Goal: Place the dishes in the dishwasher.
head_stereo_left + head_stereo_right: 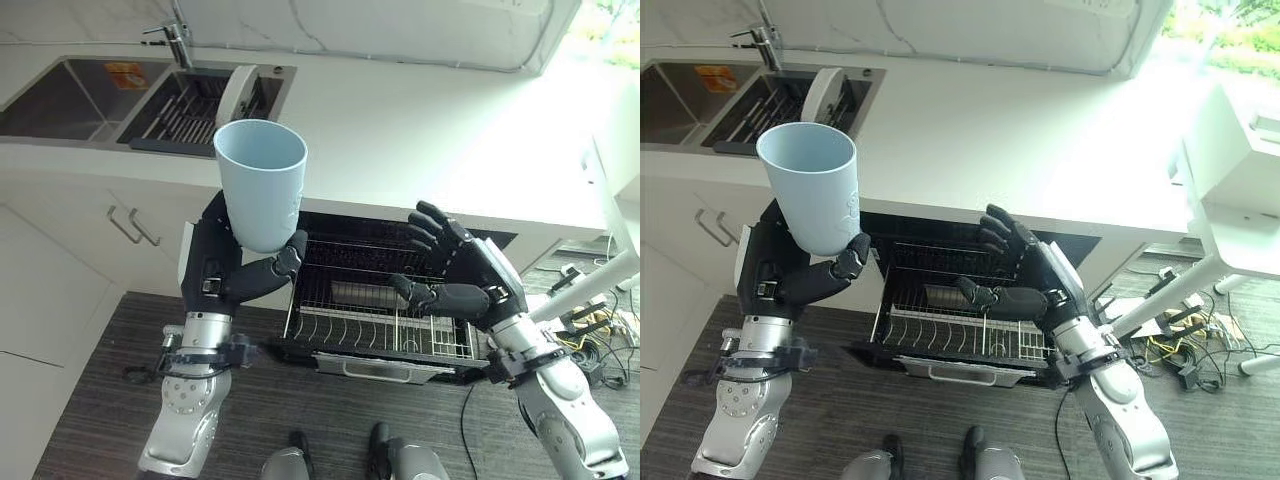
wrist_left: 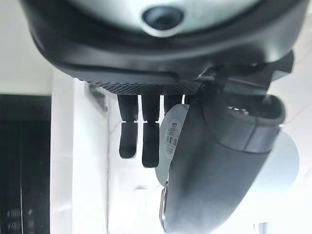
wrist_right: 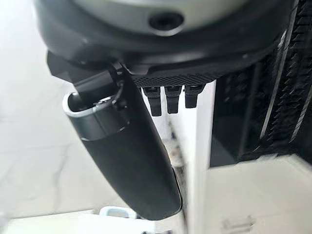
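Left hand (image 1: 225, 265): grips cup (image 1: 260, 180) low, upright.
Right hand (image 1: 460, 275): fingers relaxed, empty.
Risk: cup may tip before reaching rack (image 1: 385, 325) at 3 o'clock.

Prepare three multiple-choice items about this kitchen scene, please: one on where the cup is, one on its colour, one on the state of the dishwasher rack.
1. Where is the cup?
A. In the sink
B. In the left hand, held up in front of the counter
C. On the rack

2. What colour is the cup?
A. Light blue
B. Red
C. Black

3. How is the dishwasher rack?
A. Pushed in, door closed
B. Removed and on the counter
C. Pulled out

Answers:
1. B, because the fingers and thumb wrap the cup's lower part.
2. A, as its wall and rim show pale blue.
3. C, since the wire rack extends out below the counter, beneath the open right hand.
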